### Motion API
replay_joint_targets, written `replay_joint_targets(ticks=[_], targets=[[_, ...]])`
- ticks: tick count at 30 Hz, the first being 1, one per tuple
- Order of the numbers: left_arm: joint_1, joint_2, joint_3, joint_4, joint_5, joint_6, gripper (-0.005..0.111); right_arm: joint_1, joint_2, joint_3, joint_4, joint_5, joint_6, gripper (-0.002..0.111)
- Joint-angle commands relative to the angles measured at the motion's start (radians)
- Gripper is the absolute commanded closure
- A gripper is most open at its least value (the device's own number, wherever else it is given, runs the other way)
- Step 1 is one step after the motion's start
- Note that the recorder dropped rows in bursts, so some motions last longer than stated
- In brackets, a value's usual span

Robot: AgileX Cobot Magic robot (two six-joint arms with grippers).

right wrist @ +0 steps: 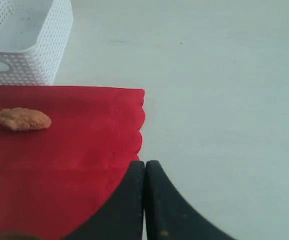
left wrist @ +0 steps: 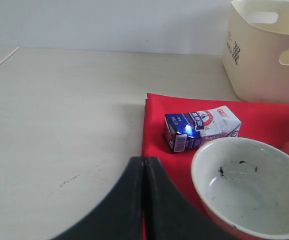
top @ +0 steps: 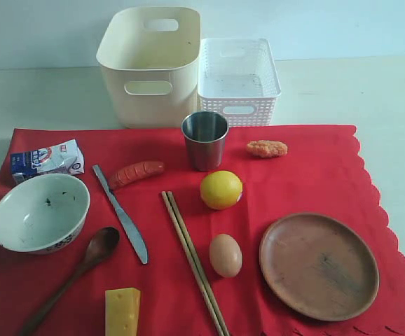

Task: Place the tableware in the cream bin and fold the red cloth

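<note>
Both jaws closed, nothing held: left gripper (left wrist: 143, 165) sits at the red cloth's (top: 307, 175) left edge near the bowl (top: 40, 210), right gripper (right wrist: 144, 167) at its scalloped right edge, with bare table (top: 399, 98) outside both. Cup (top: 204, 140), knife (top: 122, 213), spoon (top: 83, 266), chopsticks (top: 192, 259) and plate (top: 318, 264) lie apart on the cloth. Cream bin (top: 150, 105) stands empty at the far edge, just beside the white basket (top: 239, 105).

Cup (top: 204, 145) behind chopsticks (top: 189, 246) — bowl (top: 40, 212) left, plate (top: 319, 265) right
</note>
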Motion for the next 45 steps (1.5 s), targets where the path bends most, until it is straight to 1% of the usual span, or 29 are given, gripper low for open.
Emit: replay_joint_targets(ticks=[1, 4, 6, 8, 10, 11, 15, 17, 18, 19, 20, 21, 23, 26, 28, 29, 33, 36, 38, 42, 44, 45], targets=[[-0.006, -0.006, 0.003, -0.002, -0.009, 0.003, 0.107, -0.003, 0.001, -0.007, 0.081, 0.019, 0.034, 0.108], [-0.006, -0.006, 0.003, -0.002, -0.009, 0.003, 0.107, -0.003, 0.001, -0.007, 0.141, 0.071, 0.029, 0.108], [-0.006, -0.006, 0.003, -0.002, -0.011, 0.003, 0.107, -0.003, 0.001, -0.007, 0.144, 0.096, 0.029, 0.108], [-0.006, -0.006, 0.003, -0.002, -0.011, 0.003, 0.107, -0.003, 0.001, -0.007, 0.149, 0.111, 0.003, 0.108], [-0.006, -0.006, 0.003, -0.002, -0.013, 0.003, 0.107, -0.003, 0.003, -0.007, 0.228, 0.130, -0.067, 0.108], [-0.006, -0.006, 0.003, -0.002, -0.013, 0.003, 0.107, -0.003, 0.013, -0.007, 0.315, 0.145, -0.159, 0.108], [-0.006, -0.006, 0.003, -0.002, -0.013, 0.003, 0.107, -0.003, 0.061, -0.007, 0.518, 0.185, -0.398, 0.108], [-0.006, -0.006, 0.003, -0.002, -0.013, 0.003, 0.107, -0.003, 0.124, -0.007, 0.785, 0.219, -0.697, 0.108], [-0.006, -0.006, 0.003, -0.002, -0.013, 0.003, 0.107, -0.003, 0.138, -0.007, 0.859, 0.232, -0.786, 0.108], [-0.006, -0.006, 0.003, -0.002, -0.013, 0.003, 0.107, -0.003, 0.165, -0.007, 0.997, 0.269, -0.936, 0.108], [-0.006, -0.006, 0.003, -0.002, -0.013, 0.003, 0.107, -0.003, 0.180, -0.007, 1.054, 0.289, -1.013, 0.108], [-0.006, -0.006, 0.003, -0.002, -0.013, 0.003, 0.107, -0.003, 0.208, -0.007, 1.133, 0.316, -1.140, 0.108], [-0.006, -0.006, 0.003, -0.002, -0.013, 0.003, 0.107, -0.003, 0.257, -0.007, 1.234, 0.330, -1.289, 0.108], [-0.006, -0.006, 0.003, -0.002, -0.013, 0.003, 0.107, -0.003, 0.309, -0.007, 1.365, 0.335, -1.419, 0.108], [-0.006, -0.006, 0.003, -0.002, -0.013, 0.003, 0.107, -0.003, 0.353, -0.009, 1.492, 0.338, -1.585, 0.108], [-0.006, -0.006, 0.003, -0.002, -0.013, 0.003, 0.107, -0.003, 0.377, -0.019, 1.515, 0.350, -1.656, 0.108], [-0.006, -0.006, 0.003, -0.002, -0.013, 0.003, 0.107, -0.003, 0.498, -0.150, 1.502, 0.412, -1.679, 0.108], [-0.006, -0.006, 0.003, -0.002, -0.013, 0.003, 0.107, -0.003, 0.566, -0.247, 1.415, 0.434, -1.639, 0.108], [-0.006, -0.006, 0.003, -0.002, -0.013, 0.003, 0.107, -0.003, 0.609, -0.321, 1.328, 0.443, -1.574, 0.105], [-0.005, -0.006, 0.003, -0.002, -0.017, 0.003, 0.107, -0.003, 0.689, -0.460, 1.140, 0.448, -1.418, 0.093], [-0.005, -0.006, 0.003, -0.002, -0.017, 0.003, 0.107, -0.003, 0.735, -0.531, 1.041, 0.475, -1.340, 0.084], [-0.005, -0.006, 0.003, -0.002, -0.019, 0.003, 0.107, -0.003, 0.782, -0.594, 0.971, 0.515, -1.270, 0.078]])
